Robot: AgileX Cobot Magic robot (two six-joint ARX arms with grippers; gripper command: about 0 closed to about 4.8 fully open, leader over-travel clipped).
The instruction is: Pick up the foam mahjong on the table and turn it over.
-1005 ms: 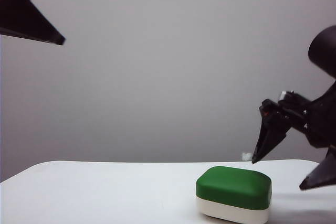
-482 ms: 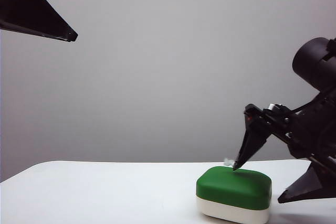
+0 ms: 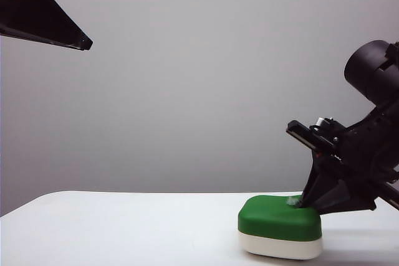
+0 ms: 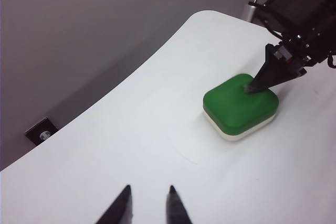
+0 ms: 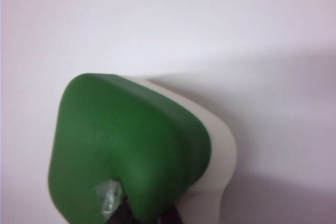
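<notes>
Lying green half up and white half down, the foam mahjong [image 3: 280, 235] sat on the table [image 3: 124, 228], toward the right of the exterior view. The right gripper [image 3: 303, 203] was down on its right end, the black fingertips [image 4: 255, 84] drawn together and pinching into the green foam, which dimpled and bulged around them in the right wrist view [image 5: 126, 145]; a small scrap of clear tape or film [image 5: 107, 195] showed on one fingertip. The block's near right corner looked pressed and slightly deformed by the squeeze. The left gripper [image 4: 148, 205] hung high at the upper left of the exterior view, well apart from the block, its two fingers spread apart with nothing between them.
</notes>
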